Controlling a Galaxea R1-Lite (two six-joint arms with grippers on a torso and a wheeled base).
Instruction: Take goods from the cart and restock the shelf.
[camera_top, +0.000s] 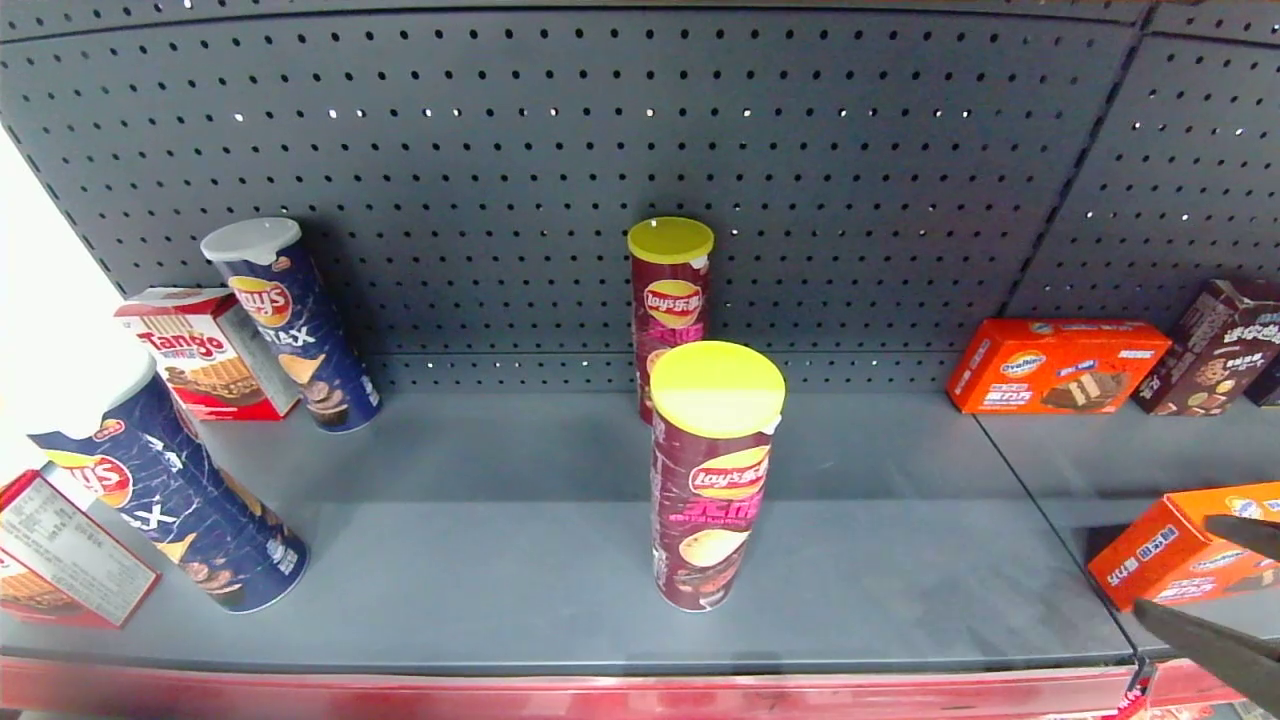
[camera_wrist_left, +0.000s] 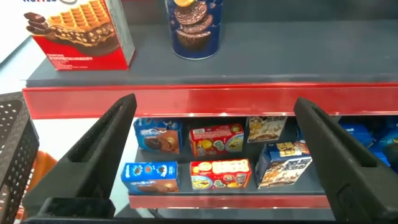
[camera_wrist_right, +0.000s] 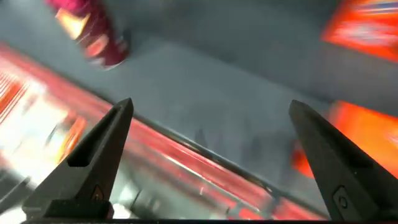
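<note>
1. The right gripper (camera_top: 1225, 590) hangs at the front lip of the shelf (camera_top: 480, 540), at the far right. Its two dark fingers are spread wide with nothing between them.
2. The near orange box (camera_top: 1170, 555) lies flat just beside that gripper, in the next bay to the right. One fingertip overlaps the box's corner in the head view, but contact cannot be judged.
3. The left gripper (camera_wrist_left: 214, 155) sits below the shelf's red front edge (camera_wrist_left: 211, 99). Its fingers are parted and empty, and it faces a lower shelf stocked with small snack boxes (camera_wrist_left: 214, 174). A black mesh wall (camera_wrist_left: 12, 143) stands at its side.
4. Above that edge, a wafer box (camera_wrist_left: 81, 31) and a front blue can (camera_wrist_left: 196, 28) stand close to the shelf's front, at its left end.
5. The front maroon can (camera_top: 712, 480), with a yellow lid, stands upright mid-shelf. It is well to the left of the right gripper and untouched by either gripper.
6. The rear maroon can (camera_top: 670, 310) stands upright directly behind it, against the pegboard (camera_top: 640, 130).
7. Farthest back on the left are a rear blue can (camera_top: 290, 320) and a red wafer box (camera_top: 205, 350), side by side.
8. At the right rear, the far orange box (camera_top: 1055, 365) lies flat with a brown box (camera_top: 1215, 345) beside it.
</note>
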